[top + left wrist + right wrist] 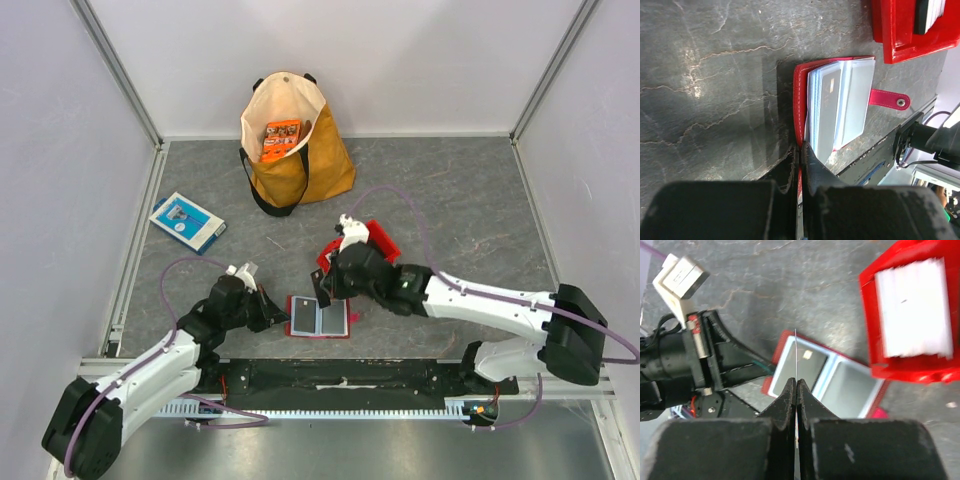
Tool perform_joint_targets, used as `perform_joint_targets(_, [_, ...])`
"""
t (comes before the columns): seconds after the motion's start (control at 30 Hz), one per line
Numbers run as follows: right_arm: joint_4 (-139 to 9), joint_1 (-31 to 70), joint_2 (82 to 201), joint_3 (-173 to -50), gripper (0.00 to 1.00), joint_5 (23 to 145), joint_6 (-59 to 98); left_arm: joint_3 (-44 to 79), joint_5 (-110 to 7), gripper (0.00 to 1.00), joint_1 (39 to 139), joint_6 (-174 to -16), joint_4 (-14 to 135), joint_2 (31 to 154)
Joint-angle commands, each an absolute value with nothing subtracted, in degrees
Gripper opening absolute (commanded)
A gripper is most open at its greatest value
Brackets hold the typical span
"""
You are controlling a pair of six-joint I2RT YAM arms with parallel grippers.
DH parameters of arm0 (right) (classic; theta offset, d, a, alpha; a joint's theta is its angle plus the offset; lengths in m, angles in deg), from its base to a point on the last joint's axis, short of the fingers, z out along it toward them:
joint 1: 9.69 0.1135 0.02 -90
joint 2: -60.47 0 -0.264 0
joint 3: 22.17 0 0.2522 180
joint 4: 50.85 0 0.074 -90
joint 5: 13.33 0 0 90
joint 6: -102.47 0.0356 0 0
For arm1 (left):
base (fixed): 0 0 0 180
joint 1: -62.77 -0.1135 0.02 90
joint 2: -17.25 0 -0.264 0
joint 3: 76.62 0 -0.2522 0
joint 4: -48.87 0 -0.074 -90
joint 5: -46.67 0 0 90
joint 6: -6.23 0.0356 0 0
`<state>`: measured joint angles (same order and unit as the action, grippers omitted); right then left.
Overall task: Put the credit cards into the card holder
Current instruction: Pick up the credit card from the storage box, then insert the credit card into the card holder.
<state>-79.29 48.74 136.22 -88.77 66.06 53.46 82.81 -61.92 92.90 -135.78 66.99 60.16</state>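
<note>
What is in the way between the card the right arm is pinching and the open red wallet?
Nothing that shows. The right tool pinches the card edge-on over the open card holder, and its grey pockets lie uncovered. The left tool grips the card holder's edge at the side, clear of the pockets.

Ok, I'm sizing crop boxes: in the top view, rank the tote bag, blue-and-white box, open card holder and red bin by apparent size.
1. tote bag, clearly largest.
2. blue-and-white box and card holder: look nearly alike, no clear order.
Unranked: red bin, partly covered by the right arm; its visible part looks smallest.
</note>
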Motion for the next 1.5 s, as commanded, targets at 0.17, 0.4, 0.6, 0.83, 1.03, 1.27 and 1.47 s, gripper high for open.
perform_joint_targets(0.17, [-69.8,65.35,143.34,-90.59,0.0,37.84,70.82,82.15,-63.81,0.02,92.92,-136.41,68.69,55.49])
perform_joint_targets(0.4, [-70.5,68.62,150.64,-93.85,0.0,33.34,73.82,82.68,-63.72,0.02,93.0,-137.03,70.1,52.85])
perform_joint_targets(0.6, [-69.8,68.88,152.05,-94.11,0.0,33.07,73.38,82.77,-63.55,0.02,93.0,-137.2,70.36,52.23])
perform_joint_targets(0.83, [-69.88,68.88,152.67,-94.64,0.0,33.34,72.94,82.5,-63.72,0.02,93.0,-137.2,70.36,52.4])
perform_joint_targets(1.03, [-72.34,68.88,154.51,-95.43,0.0,33.42,73.03,82.68,-63.46,0.02,93.0,-137.2,70.54,52.14])
perform_joint_targets(1.27, [-75.59,68.88,155.57,-97.1,0.0,32.9,72.59,82.59,-63.46,0.02,93.09,-137.12,70.71,51.88])
perform_joint_targets(1.47, [-78.23,68.88,154.69,-97.28,0.0,31.49,72.24,82.59,-63.2,0.02,93.0,-137.03,70.8,51.88])
